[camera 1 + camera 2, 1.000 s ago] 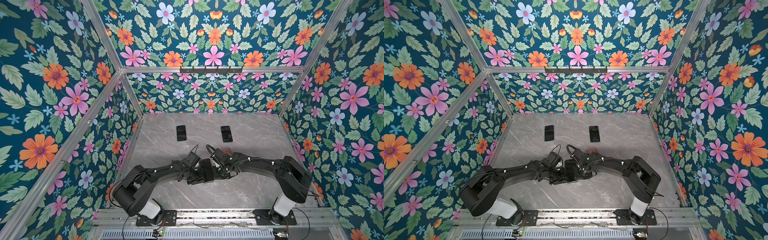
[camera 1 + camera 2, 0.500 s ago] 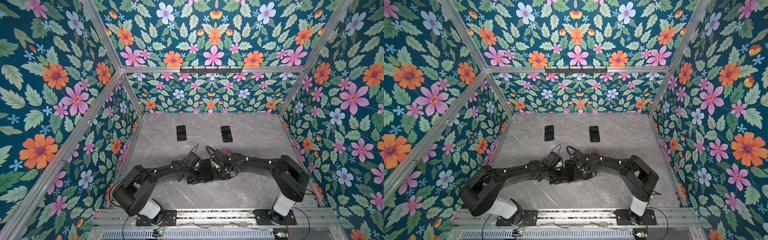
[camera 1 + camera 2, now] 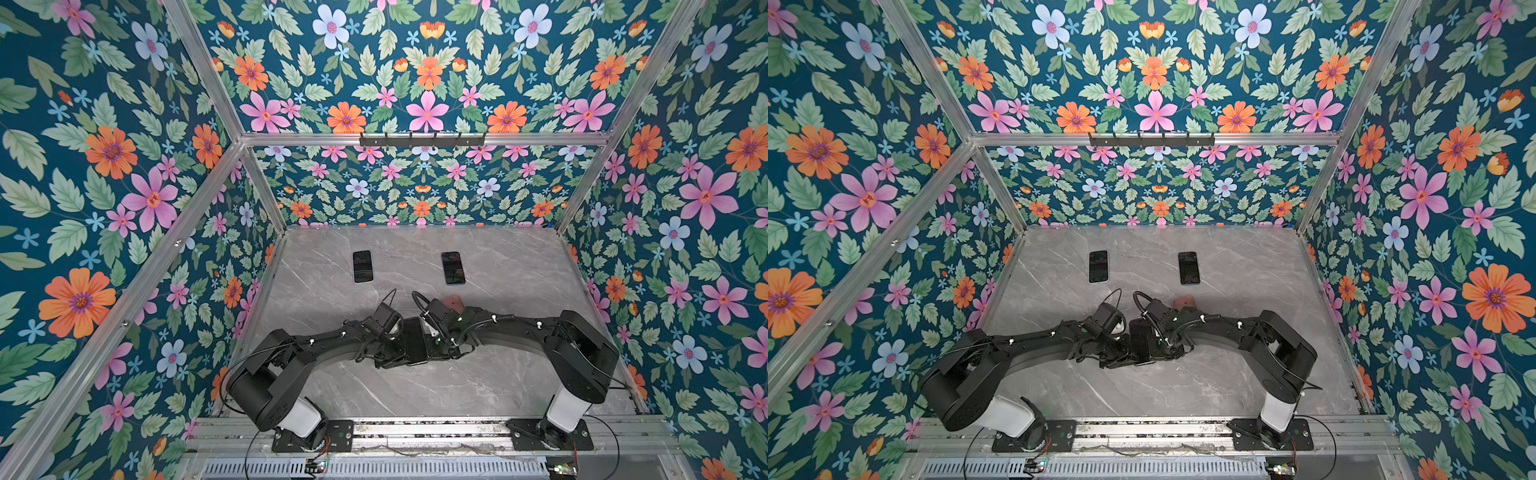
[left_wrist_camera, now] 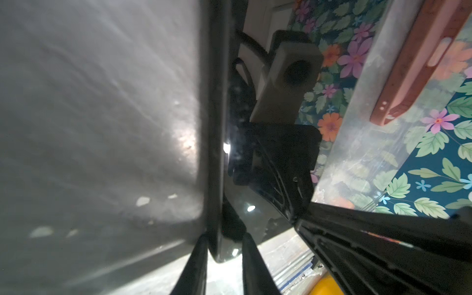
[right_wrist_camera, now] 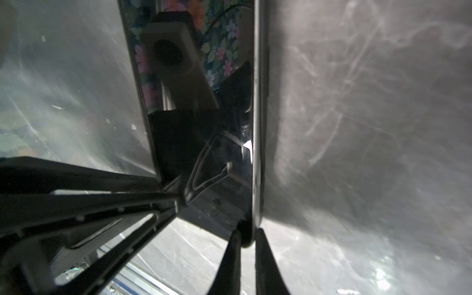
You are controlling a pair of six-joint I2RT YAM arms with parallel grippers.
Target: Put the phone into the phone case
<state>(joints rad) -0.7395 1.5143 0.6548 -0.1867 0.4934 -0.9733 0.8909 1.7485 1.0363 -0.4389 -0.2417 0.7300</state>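
A dark phone (image 3: 415, 340) (image 3: 1140, 338) is held between both grippers above the middle of the table. My left gripper (image 3: 401, 347) (image 4: 224, 237) is partly open around one long edge, which looks thick and dark. At the opposite edge, thin and silvery, my right gripper (image 3: 432, 343) (image 5: 247, 232) is shut on the phone (image 5: 204, 153). Its glossy screen mirrors the wrist cameras. A reddish-brown phone case (image 3: 453, 301) (image 3: 1185, 301) (image 4: 419, 63) lies on the table just behind the right gripper, apart from the phone and partly hidden by the arm in both top views.
Two more dark phones (image 3: 362, 266) (image 3: 453, 268) lie flat, side by side, farther back on the grey marble table (image 3: 519, 374). Flowered walls close in the left, right and back. The arm bases stand on the rail at the front edge.
The right arm has shifted only very slightly. The phone has stayed between both grippers and the left arm has hardly moved.
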